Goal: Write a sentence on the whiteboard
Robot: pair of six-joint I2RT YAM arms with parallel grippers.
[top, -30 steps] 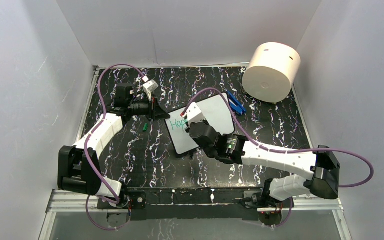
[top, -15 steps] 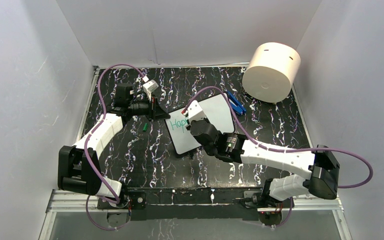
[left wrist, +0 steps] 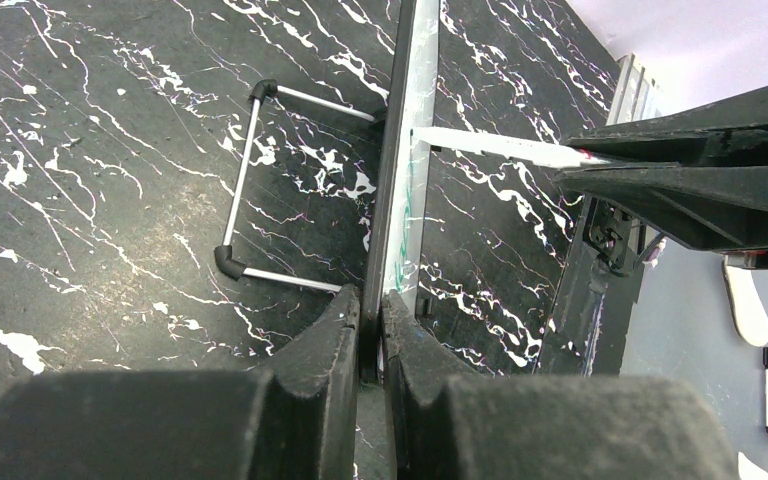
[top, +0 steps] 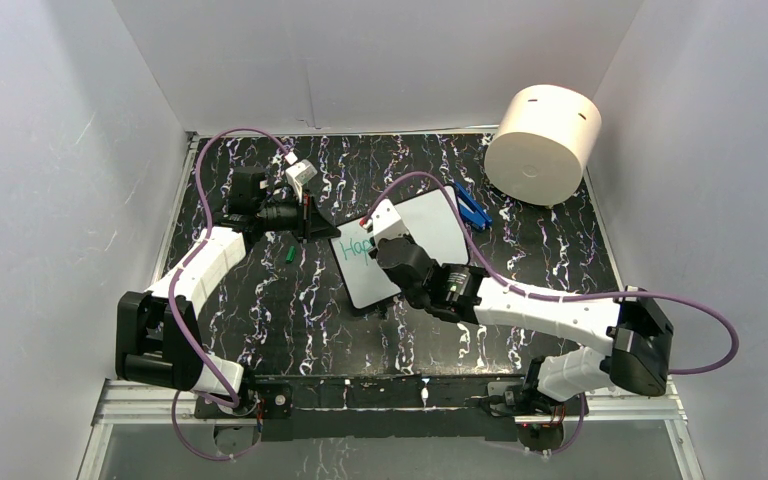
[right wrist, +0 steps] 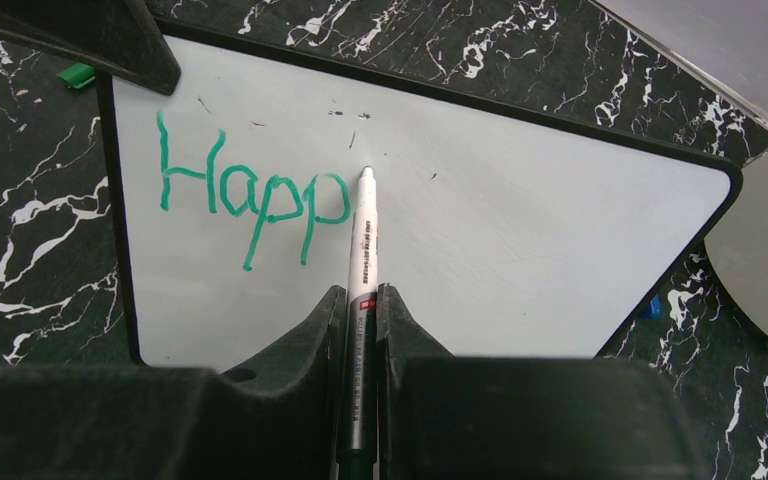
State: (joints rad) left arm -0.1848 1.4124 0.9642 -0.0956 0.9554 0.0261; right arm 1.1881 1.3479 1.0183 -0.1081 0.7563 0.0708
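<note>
Right wrist view gives me the clearest look: my right gripper [right wrist: 362, 296] is clenched on a white marker [right wrist: 363, 235], the barrel pinched between both fingers and pointing away from the camera. Its tip meets the whiteboard [right wrist: 540, 250] just right of the second "p". The sentence [right wrist: 250, 200] reads only "Happ", in teal-green letters near the board's left side.

From the left wrist camera I see the board edge-on. My left gripper [left wrist: 370, 300] is clamped on its thin black frame, one finger on each face. A wire stand [left wrist: 245, 190] sticks out from the board's back onto the black marbled table [top: 260, 310].

From above, the board sits mid-table between the two arms. A small green cap [top: 289, 254] lies left of it, a blue object [top: 472, 208] just beyond its right corner, and a cream cylinder [top: 543, 145] at the far right.
</note>
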